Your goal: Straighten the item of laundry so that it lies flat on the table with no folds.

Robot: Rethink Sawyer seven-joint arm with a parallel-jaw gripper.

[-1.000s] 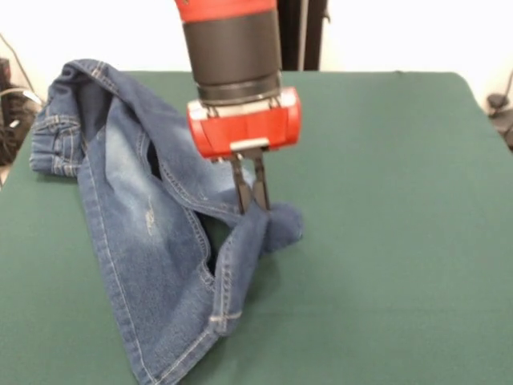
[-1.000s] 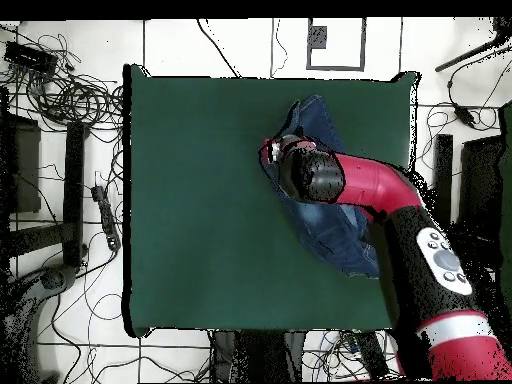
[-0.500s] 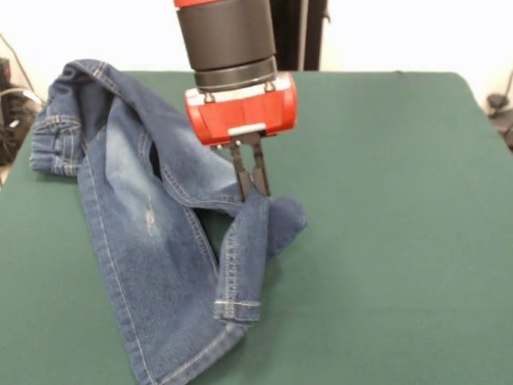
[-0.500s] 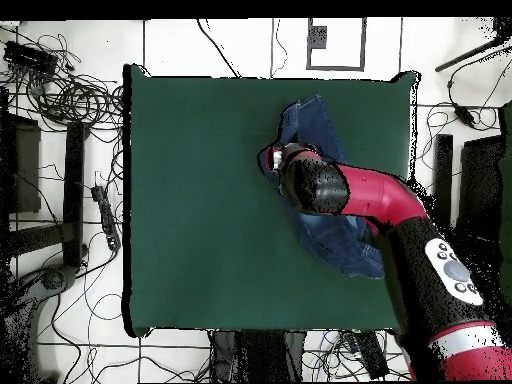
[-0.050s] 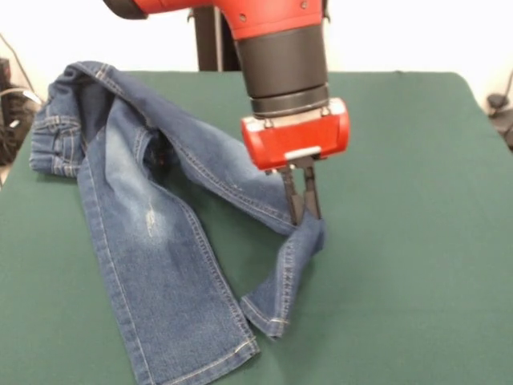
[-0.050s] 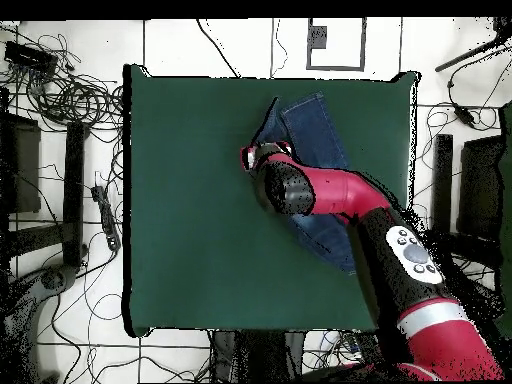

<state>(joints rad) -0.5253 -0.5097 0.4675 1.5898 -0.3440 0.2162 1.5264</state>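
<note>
Jeans (image 5: pixel 152 241): on the table (image 5: pixel 401 200), toward the left side in the front view. Waistband at the far left corner; one leg lies flat, long axis running from there toward the near edge, hem nearest the camera. The other leg angles off to the right, raised off the felt, its hem end drooping back down.

Gripper (image 5: pixel 303 212): jaws pinched shut on the raised leg at its bend. Overhead, the arm likely hides the grip.

front low, overhead straight down, shared table (image 5: pixel 401 160)
</note>
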